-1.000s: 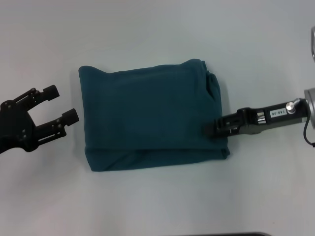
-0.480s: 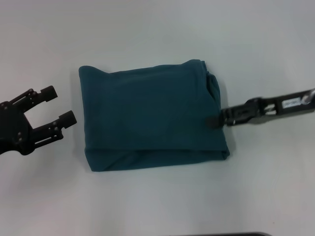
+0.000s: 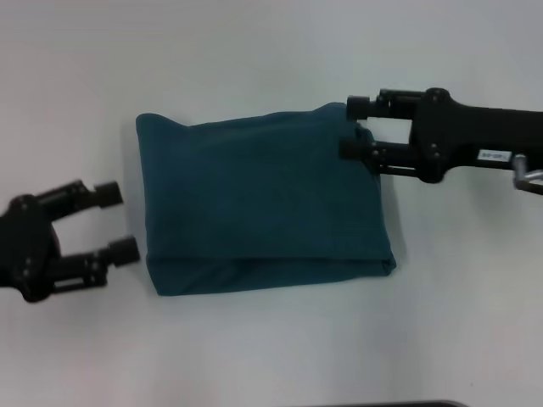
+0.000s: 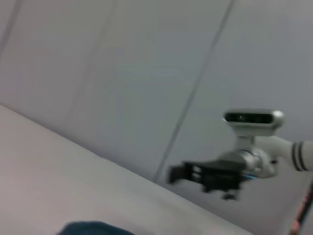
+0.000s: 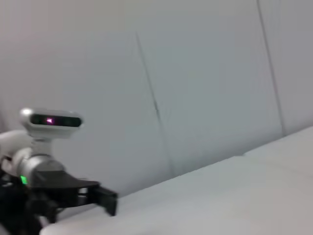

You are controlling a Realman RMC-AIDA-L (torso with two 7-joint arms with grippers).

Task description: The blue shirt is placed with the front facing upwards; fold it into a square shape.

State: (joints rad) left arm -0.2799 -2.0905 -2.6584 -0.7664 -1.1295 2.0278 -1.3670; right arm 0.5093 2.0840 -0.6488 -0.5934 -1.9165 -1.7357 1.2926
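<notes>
The table, white and plain, fills my head view and carries everything else. On it, at the centre, lies the shirt, a dark teal cloth folded into a rough rectangle somewhat wider than it is deep; its left and far edges are fairly straight, a lower layer shows as a narrow band along the near edge, and the far right corner is bunched into small folds. No lettering or tag shows on the upper face. My right gripper reaches in from the right at that bunched far right corner, its two fingers spread apart with nothing between them, one fingertip over the far edge of the cloth and the other over the folds just beside it; whether they touch the cloth I cannot tell. My left gripper sits over bare table just beside the shirt's left edge, toward the near corner, its fingers likewise parted and empty, and clear of the cloth. In the left wrist view a small patch of the shirt shows at the frame's edge, with the right gripper farther off against a pale panelled wall. In the right wrist view the left gripper appears across the table before the same wall.
</notes>
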